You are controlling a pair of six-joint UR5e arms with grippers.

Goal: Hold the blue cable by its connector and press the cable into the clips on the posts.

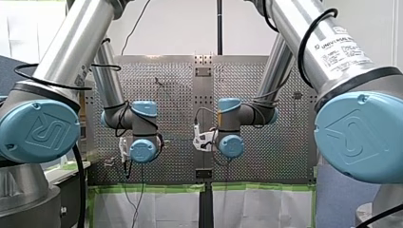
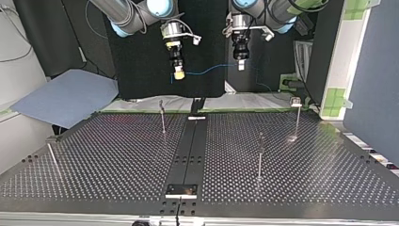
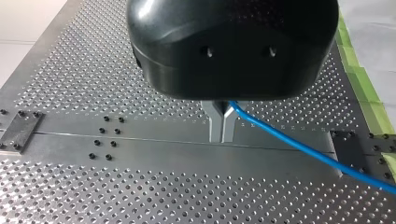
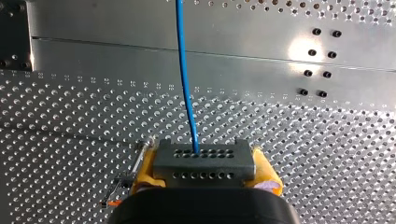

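Here blue cable (image 3: pixel 327 156) runs crosswise: right claw (image 2: pixel 179 74) pinches its connector (image 4: pixel 205 163), left claw (image 3: pixel 222 126) pinches cable.

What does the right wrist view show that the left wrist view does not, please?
Only the right wrist view shows the connector, clamped between my right gripper's yellow pads, with the cable entering one of its holes. Only the left wrist view shows my left gripper's metal fingers shut on the cable, and green tape beside the table. Both show the blue cable running over the perforated table.
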